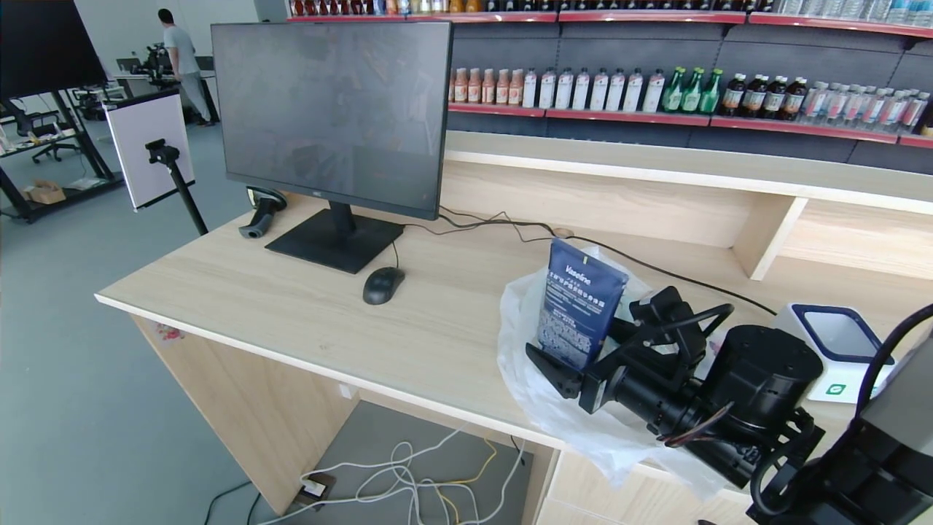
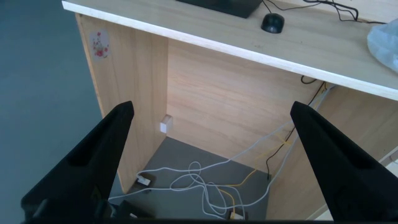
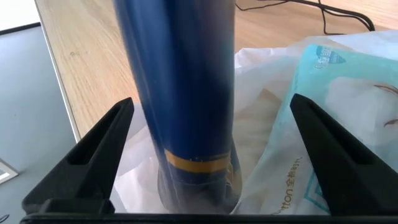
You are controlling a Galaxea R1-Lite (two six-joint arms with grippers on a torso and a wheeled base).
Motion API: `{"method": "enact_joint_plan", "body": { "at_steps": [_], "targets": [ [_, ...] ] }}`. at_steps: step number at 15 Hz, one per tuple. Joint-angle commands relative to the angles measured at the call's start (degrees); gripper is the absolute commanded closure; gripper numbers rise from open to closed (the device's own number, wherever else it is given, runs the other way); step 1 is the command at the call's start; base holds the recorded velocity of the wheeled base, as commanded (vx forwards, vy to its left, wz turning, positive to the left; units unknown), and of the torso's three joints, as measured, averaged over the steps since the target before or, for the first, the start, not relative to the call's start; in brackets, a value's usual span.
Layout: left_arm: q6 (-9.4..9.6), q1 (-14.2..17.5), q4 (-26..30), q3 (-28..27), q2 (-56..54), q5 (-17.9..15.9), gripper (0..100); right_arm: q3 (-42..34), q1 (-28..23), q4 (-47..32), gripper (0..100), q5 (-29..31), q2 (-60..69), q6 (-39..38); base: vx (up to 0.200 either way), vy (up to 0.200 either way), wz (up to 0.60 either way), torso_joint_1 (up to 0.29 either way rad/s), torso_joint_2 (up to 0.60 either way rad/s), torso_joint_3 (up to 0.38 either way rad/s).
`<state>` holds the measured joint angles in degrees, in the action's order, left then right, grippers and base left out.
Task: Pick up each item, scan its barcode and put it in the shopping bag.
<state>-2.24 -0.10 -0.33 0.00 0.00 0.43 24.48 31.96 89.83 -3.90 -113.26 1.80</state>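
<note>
On the pale wooden counter (image 1: pixel 328 306) a dark blue upright pouch (image 1: pixel 581 302) stands in the mouth of a crumpled white plastic shopping bag (image 1: pixel 525 379). The right gripper (image 1: pixel 576 343) sits low around the pouch's base. A black flat monitor (image 1: pixel 335 109), a black mouse (image 1: pixel 383 284) and a dark handheld scanner (image 1: pixel 261 213) are off to the left. A white box scanner with a blue-rimmed window (image 1: pixel 838 343) sits to the right of the bag.

From the left wrist, the left gripper (image 2: pixel 211 106) hangs spread wide with nothing in it, over loose white and yellow cables (image 2: pixel 205 186) on the floor under the counter.

From the right wrist, the fingers are splayed, not pinching; the pouch stands between them, its foot down in the bag. A pale teal and white soft packet (image 3: pixel 348 93) lies in the bag beside it.
</note>
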Motion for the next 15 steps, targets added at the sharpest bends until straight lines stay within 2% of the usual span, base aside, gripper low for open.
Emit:
{"method": "enact_joint_plan", "body": {
  "at_steps": [1,12,15],
  "targets": [
    [-0.04,0.01,-0.02,0.00,0.00,0.01,0,1.27,0.20,0.17,0,-0.05,0.50,0.13,0.000,0.000,0.00,0.000,0.00,0.000],
    [0.22,0.01,-0.02,0.00,0.00,0.01,0,-0.05,0.29,0.17,0,-0.05,8.06,0.13,0.000,0.000,0.00,0.000,0.00,0.000],
    [0.13,0.01,-0.02,0.00,0.09,0.01,0,-4.35,0.29,0.17,0,-0.05,12.01,0.13,0.000,0.000,0.00,0.000,0.00,0.000]
  ]
}}
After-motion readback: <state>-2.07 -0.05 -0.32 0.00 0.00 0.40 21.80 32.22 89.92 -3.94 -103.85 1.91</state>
